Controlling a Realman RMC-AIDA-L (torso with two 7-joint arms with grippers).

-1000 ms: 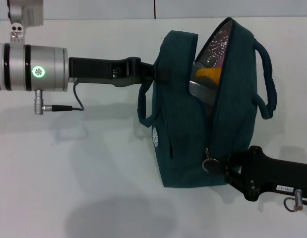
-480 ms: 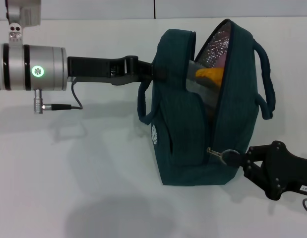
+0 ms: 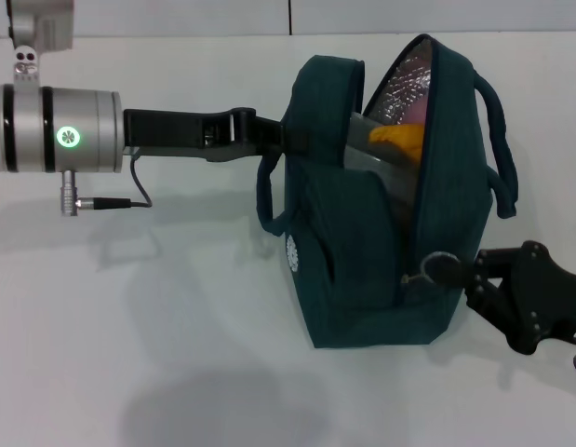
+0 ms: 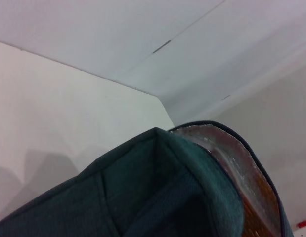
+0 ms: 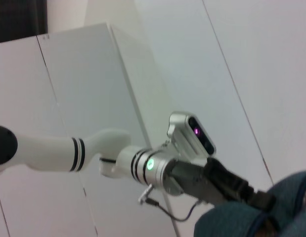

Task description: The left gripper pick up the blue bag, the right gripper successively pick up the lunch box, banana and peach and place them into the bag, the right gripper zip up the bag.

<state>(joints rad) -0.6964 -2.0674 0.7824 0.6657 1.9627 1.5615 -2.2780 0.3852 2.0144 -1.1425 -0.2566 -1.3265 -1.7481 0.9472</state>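
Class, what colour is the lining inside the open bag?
Shiny silver foil lining inside the bag; clearest in the head view.

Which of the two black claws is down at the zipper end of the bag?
The right gripper, low at the blue bag's near corner by the zipper pull. The left gripper grips the bag's upper side instead.

Blue bag (image 4: 157, 197) fills the lower part of the left wrist view, seen very close. Dark teal fabric, with a ridged corner of its top edge rising near centre. Beside that edge, silver foil lining (image 4: 219, 150) shows along the open mouth, bordered by a thin dark rim curving over it. An orange-brown patch (image 4: 259, 205) sits inside the lining; cannot tell what it is. White table (image 4: 59, 113) lies behind the bag, with soft grey shadows on it. Pale wall panels (image 4: 157, 34) with thin seams stand beyond.
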